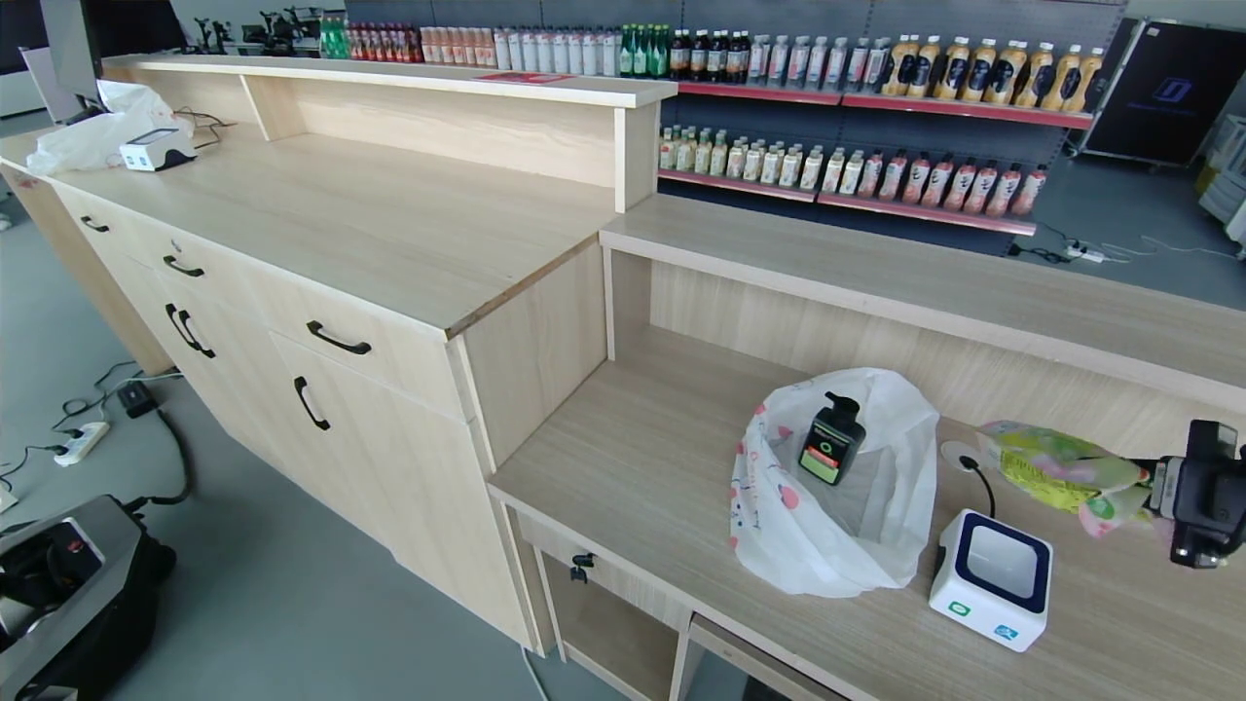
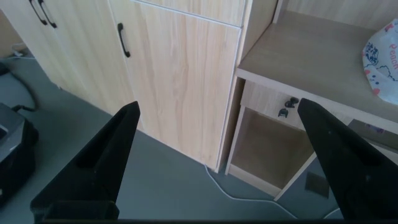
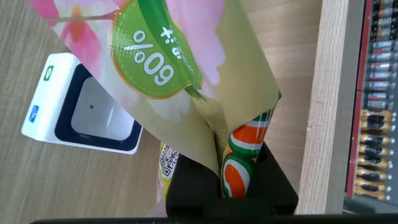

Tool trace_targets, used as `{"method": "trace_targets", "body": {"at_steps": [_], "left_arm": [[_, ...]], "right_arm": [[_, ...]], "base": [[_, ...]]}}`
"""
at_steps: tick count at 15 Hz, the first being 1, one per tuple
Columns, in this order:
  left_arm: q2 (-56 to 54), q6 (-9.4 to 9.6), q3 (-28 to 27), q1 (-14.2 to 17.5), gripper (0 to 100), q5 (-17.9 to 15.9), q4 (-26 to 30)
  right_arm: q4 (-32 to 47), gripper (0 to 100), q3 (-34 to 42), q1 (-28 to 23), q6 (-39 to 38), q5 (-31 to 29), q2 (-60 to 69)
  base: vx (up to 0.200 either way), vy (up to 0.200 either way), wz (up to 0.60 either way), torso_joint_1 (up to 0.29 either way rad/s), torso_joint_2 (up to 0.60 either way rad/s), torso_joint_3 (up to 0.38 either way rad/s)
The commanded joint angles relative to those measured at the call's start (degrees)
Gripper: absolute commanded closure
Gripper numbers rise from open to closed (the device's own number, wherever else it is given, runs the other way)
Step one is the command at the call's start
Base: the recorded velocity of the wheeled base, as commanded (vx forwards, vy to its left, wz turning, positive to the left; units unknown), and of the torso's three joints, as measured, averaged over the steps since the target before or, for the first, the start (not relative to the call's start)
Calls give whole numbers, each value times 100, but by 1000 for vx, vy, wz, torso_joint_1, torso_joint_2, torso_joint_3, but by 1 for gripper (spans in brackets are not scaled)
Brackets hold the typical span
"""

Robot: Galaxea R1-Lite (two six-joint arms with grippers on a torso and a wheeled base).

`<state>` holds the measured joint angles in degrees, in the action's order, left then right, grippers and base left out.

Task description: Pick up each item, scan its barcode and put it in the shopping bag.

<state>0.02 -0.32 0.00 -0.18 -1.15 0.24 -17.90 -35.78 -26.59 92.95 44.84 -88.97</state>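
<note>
Snack pouch [image 1: 1056, 469] between the right fingers [image 3: 275, 185], near the scanner [image 1: 993, 576]

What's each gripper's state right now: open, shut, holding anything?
Left gripper: open, holding nothing.
Right gripper: shut on the snack bag.

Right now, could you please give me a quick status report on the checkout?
Left hand open, empty, raised in front of the counter. Right hand shut on snack pouch, above counter by scanner. Pump bottle already in shopping bag. Nothing between pouch and scanner.
</note>
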Motion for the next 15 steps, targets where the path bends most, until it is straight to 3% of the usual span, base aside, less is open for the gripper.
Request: {"method": "trace_targets", "body": {"at_steps": [1, 4, 7, 10, 15], "left_arm": [[6, -3, 0, 1, 0, 0, 2], [6, -3, 0, 1, 0, 0, 2], [6, -3, 0, 1, 0, 0, 2], [6, -3, 0, 1, 0, 0, 2], [6, -3, 0, 1, 0, 0, 2]], "right_arm": [[260, 100, 291, 338, -2282, -669, 1567], [199, 100, 458, 646, -3644, -1170, 1751], [-285, 100, 651, 804, -4154, -1170, 1716], [-399, 100, 660, 1569, -5586, -1249, 1567], [-680, 100, 502, 1789, -6202, -1390, 644]], "base": [[0, 0, 0, 0, 0, 0], [0, 0, 0, 0, 0, 0], [0, 0, 400, 3, 0, 2], [0, 0, 200, 6, 2, -1], [0, 0, 0, 0, 0, 0]]}}
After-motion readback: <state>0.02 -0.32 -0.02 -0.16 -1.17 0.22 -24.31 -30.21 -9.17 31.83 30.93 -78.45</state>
